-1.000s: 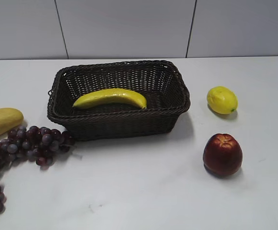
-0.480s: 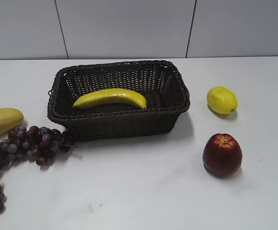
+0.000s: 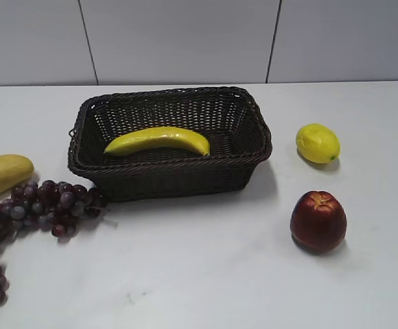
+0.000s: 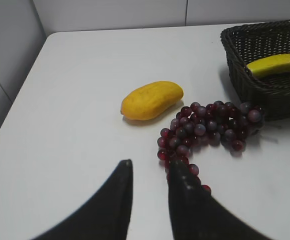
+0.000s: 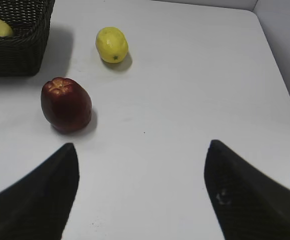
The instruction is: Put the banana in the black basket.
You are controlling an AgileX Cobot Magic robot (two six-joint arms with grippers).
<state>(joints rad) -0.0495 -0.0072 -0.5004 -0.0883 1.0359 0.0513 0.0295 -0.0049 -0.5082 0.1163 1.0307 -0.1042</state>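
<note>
My left gripper [image 4: 149, 172] hangs above the white table [image 3: 206, 274] with its two dark fingers [image 4: 116, 200] nearly together, only a narrow gap between the tips, and nothing held between them. Just past those tips lies a bunch of dark red grapes [image 4: 207, 131], and beyond the grapes a stubby orange-yellow mango-like fruit [image 4: 151, 100] rests on the tabletop, near the bunch. My right gripper [image 5: 141, 150] is spread wide, its fingers [image 5: 40, 195] far apart at the lower corners of the right wrist view, and it too holds nothing. Ahead of it stands a dark red apple [image 5: 66, 104], and farther out a yellow lemon [image 5: 112, 44], the two apart from each other. The black basket [image 3: 168, 175] sits toward the middle of the table, with the grapes touching or just beside its front left corner. The banana [image 3: 158, 140] lies inside the basket, stretched lengthwise across its floor, curved side up, clear of both my grippers
</note>
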